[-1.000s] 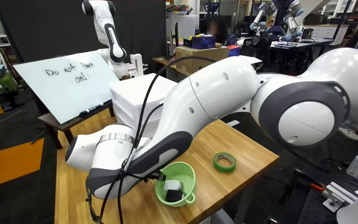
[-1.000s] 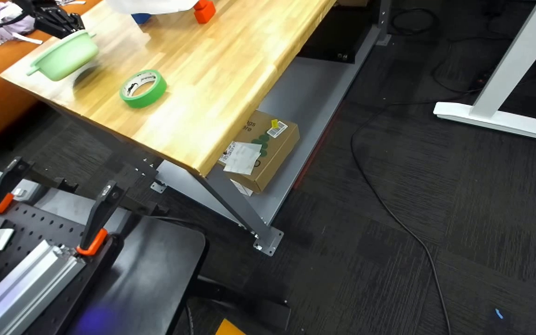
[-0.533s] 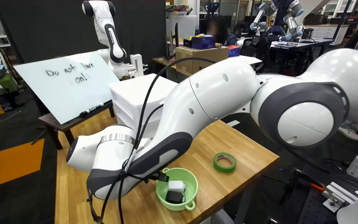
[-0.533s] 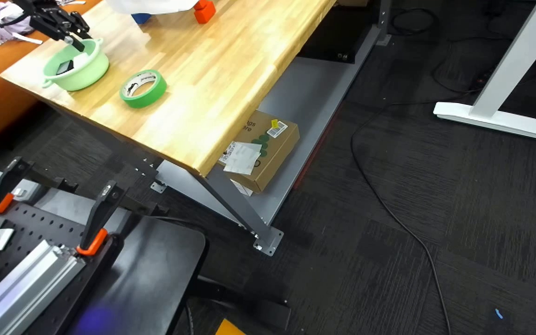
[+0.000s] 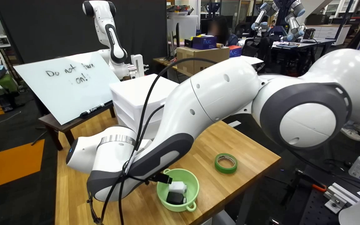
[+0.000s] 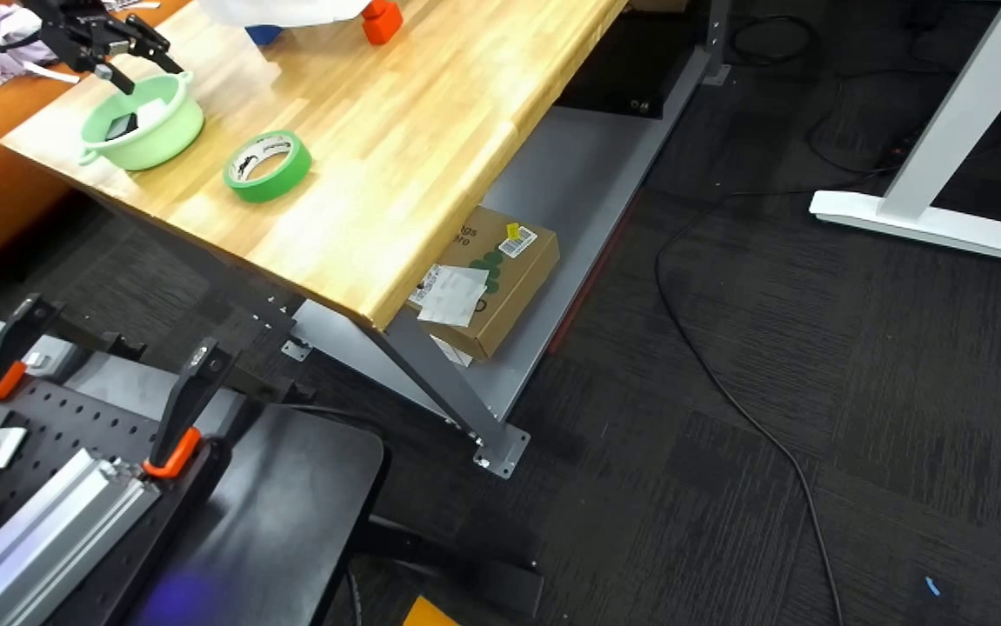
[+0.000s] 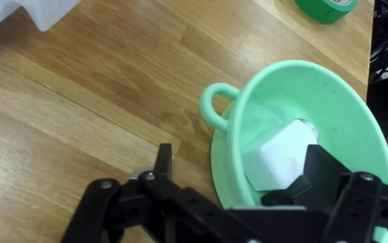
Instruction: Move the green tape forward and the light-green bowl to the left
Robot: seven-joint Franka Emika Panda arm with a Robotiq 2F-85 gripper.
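Note:
The light-green bowl [image 6: 156, 143] rests upright on the table near the end corner, seen in both exterior views. Inside it lie a white block-like container [image 5: 177, 187] and a black one [image 5: 174, 198]. My gripper [image 7: 239, 148] is open across the rim of the bowl [image 7: 345, 104]: one finger is over the wood outside, the other over the inside, with nothing gripped. In an exterior view the spread black gripper [image 6: 152, 76] hovers at the far rim. The green tape [image 6: 290, 174] lies flat on the table, apart from the bowl; the wrist view cuts off part of this tape [image 7: 325, 11].
A white drawer unit [image 5: 142, 90] stands on the table behind the arm. Beside it leans a whiteboard [image 5: 70, 84] with a marker. Red blocks [image 6: 382, 24] and a blue piece [image 6: 264, 34] sit by the drawers. The table edge [image 6: 204, 239] runs close to bowl and tape.
The bowl, a second ago raised and tilted with the gripper shut at its rim, has come down level onto the table. The jaws have spread apart. The tape has stayed put.

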